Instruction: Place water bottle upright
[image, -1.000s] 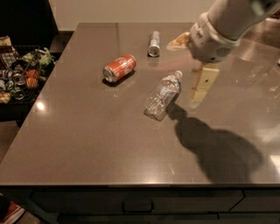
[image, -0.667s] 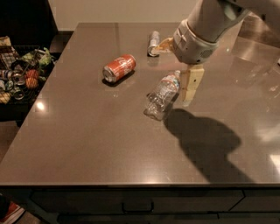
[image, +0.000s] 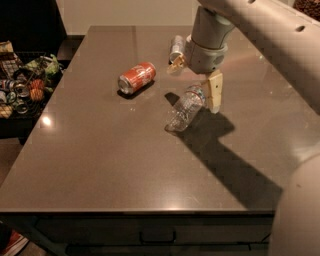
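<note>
The water bottle (image: 184, 107) lies on its side near the middle of the dark table (image: 100, 150). It is clear and ribbed, its label end points toward the far right and its base toward the near left. My gripper (image: 196, 79) hangs over the bottle's neck end, open. One cream finger (image: 215, 91) stands just right of the neck, the other (image: 176, 64) lies to the far left of it. The bottle's cap is hidden behind the gripper.
An orange-red soda can (image: 136, 77) lies on its side left of the bottle. A slim silver can (image: 176, 47) lies behind the gripper. A wire basket of snacks (image: 20, 85) stands beyond the table's left edge. My arm (image: 270, 35) crosses the upper right.
The gripper has moved left and in over the bottle's neck end. The bottle and both cans have not moved.
</note>
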